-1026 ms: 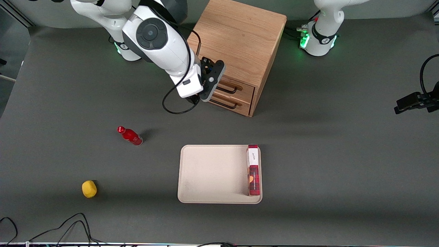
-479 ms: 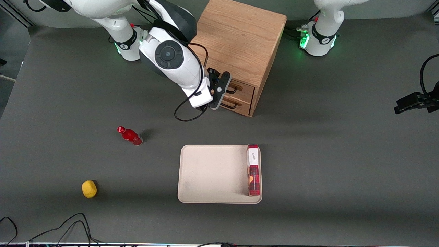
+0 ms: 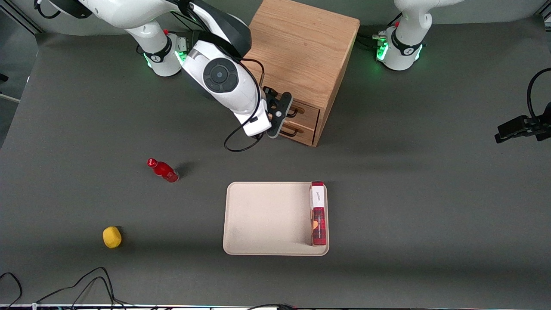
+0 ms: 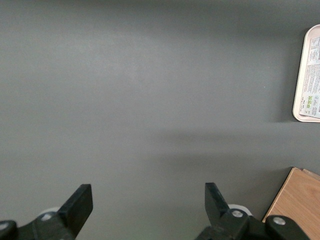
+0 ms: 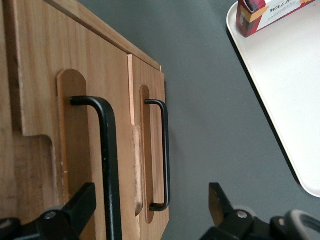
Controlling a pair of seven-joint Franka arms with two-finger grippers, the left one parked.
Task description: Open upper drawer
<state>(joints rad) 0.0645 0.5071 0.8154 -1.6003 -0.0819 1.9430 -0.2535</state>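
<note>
The light oak cabinet (image 3: 301, 51) stands on the grey table, its two drawers facing the front camera. The upper drawer (image 3: 306, 111) looks shut, with its thin black bar handle (image 3: 293, 113) above the lower drawer's handle (image 3: 288, 132). My right gripper (image 3: 282, 115) is open, right in front of the drawer fronts at handle height. In the right wrist view the upper drawer's handle (image 5: 108, 165) runs between the open fingers (image 5: 80, 205), close to one of them. The lower handle (image 5: 164, 155) also lies within the gap of the gripper (image 5: 150, 205). Nothing is gripped.
A beige tray (image 3: 267, 215) with a red box (image 3: 318, 213) along one edge lies nearer the front camera than the cabinet. A red bottle (image 3: 163, 170) and a yellow object (image 3: 112, 237) lie toward the working arm's end. Cables run along the front edge.
My right arm has come down and along the cabinet front toward the parked arm's end. The gripper now sits closer to the handles. The drawers have not moved.
</note>
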